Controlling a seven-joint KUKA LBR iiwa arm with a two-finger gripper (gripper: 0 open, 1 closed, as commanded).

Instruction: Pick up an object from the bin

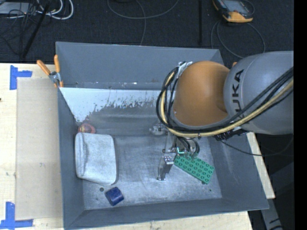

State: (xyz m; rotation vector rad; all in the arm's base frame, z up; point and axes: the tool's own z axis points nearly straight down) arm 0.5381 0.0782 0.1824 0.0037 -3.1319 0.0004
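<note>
You had the arm [206, 97] reaching in from the right, its orange-covered wrist over the middle of the bin [139, 61]. The jaws hung low over the bin's bare floor, just beside the left end of a green studded plate [195, 168] that lay flat and slantwise in the right half. You could not tell whether the jaws stood wide or narrow. A folded white cloth [96, 158] lay well apart at the left, with a small blue block [114, 195] near its lower corner.
</note>
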